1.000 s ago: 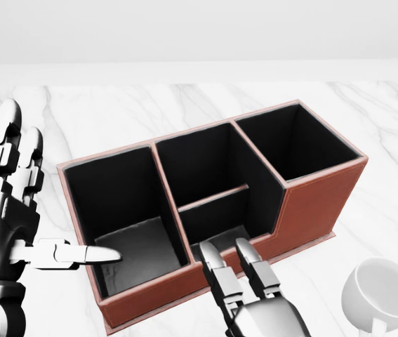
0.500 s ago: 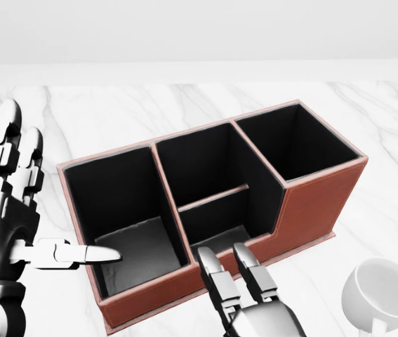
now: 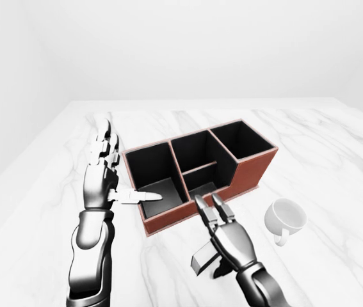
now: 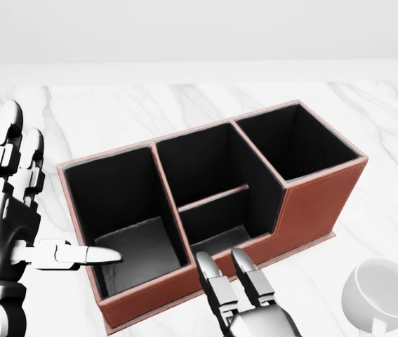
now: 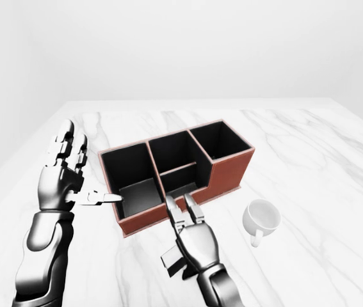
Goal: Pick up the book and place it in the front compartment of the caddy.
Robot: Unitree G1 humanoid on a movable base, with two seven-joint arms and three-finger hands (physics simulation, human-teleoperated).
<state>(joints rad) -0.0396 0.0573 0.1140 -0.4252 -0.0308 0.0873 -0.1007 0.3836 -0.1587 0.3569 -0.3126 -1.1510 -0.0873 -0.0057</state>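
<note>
The red-brown caddy (image 4: 321,200) with black insides stands on the marble table, mid-view. Its low front compartment (image 4: 220,235) faces the bottom of the head view. No book shows clearly. The dark grey floor of the left compartment is bare. My left hand (image 3: 116,171) is open beside the caddy's left wall, fingers up and thumb pointing over the left compartment. My right hand (image 3: 208,208) is open, its straight fingers pointing at the low front wall. A grey block (image 3: 201,261) shows under its palm.
A white cup (image 3: 285,217) stands on the table to the right of my right hand. The white marble table (image 3: 322,147) stretches around the caddy, with its left edge (image 3: 24,173) near my left arm. A plain white wall rises behind.
My right hand has drawn back a little toward the bottom of the head view, away from the caddy's front wall. The left hand and the caddy have not moved.
</note>
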